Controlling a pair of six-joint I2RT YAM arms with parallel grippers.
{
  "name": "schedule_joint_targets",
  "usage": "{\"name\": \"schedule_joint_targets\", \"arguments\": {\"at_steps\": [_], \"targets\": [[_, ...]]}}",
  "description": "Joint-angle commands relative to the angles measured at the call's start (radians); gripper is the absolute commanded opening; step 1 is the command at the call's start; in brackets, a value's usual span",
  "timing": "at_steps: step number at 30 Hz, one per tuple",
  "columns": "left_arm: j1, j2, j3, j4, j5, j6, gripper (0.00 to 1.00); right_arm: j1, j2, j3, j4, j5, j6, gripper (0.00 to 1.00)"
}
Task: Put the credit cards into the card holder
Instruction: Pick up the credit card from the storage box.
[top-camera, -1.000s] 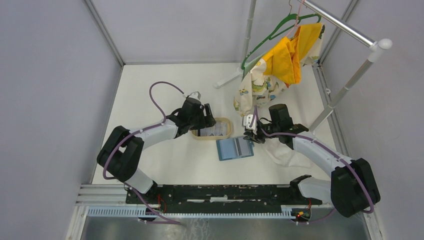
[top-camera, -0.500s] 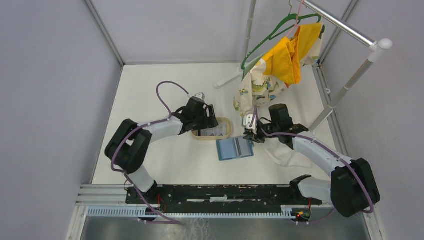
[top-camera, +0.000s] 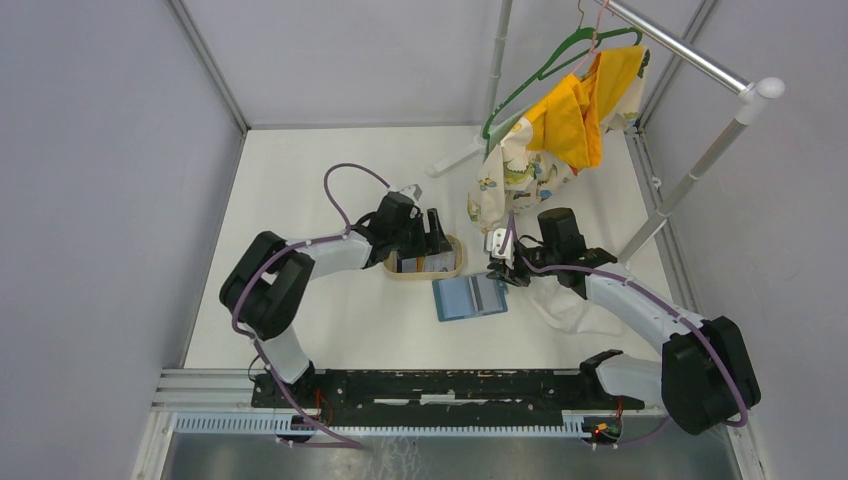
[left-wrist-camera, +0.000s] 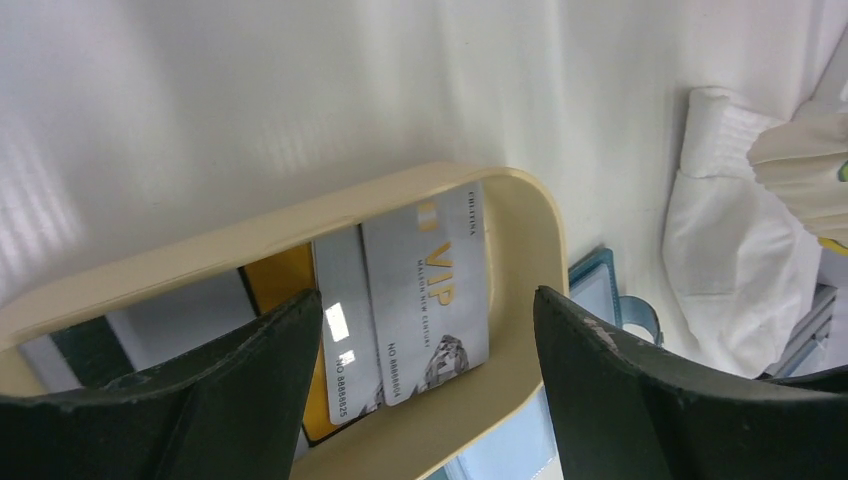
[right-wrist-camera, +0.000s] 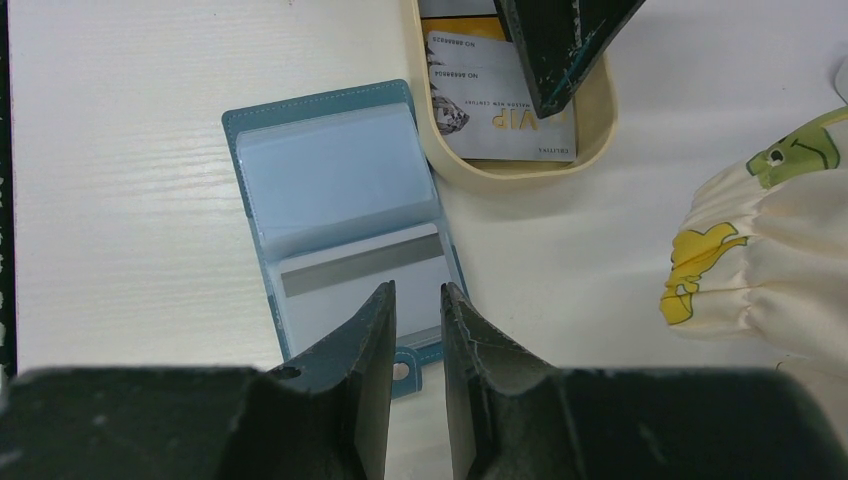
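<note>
Between the wide-spread left fingers (left-wrist-camera: 260, 380), just below: credit cards (left-wrist-camera: 430, 290), 2 silver and 1 yellow, overlapping inside tan oval tray (left-wrist-camera: 545, 235). Under the right fingers (right-wrist-camera: 350, 380), nearly together with a slim gap: open blue card holder (right-wrist-camera: 330, 180), flat on bench (right-wrist-camera: 120, 150), snap tab (right-wrist-camera: 403, 370) at the fingertips; cannot tell whether pinched. In its clear pocket just ahead of those fingers: 1 pale grey-striped card (right-wrist-camera: 365, 280).

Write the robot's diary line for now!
left tool: open over tan oval tray; right tool: at open blue wallet; silver cards: in tray
</note>
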Motion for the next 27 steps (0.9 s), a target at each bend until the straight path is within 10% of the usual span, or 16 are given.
{"name": "schedule_joint_targets", "arguments": {"at_steps": [1,15,27], "targets": [[-0.012,0.036,0.025,0.053,0.07,-0.047,0.84,-0.004,-0.011,0.003,0.035,-0.009,0.01,0.29],[-0.024,0.051,0.016,0.172,0.174,-0.122,0.75,-0.003,-0.012,0.005,0.035,-0.009,0.01,0.29],[-0.031,-0.004,0.012,0.018,-0.042,-0.036,0.77,0.071,0.035,-0.023,0.204,0.204,0.111,0.28]]}}
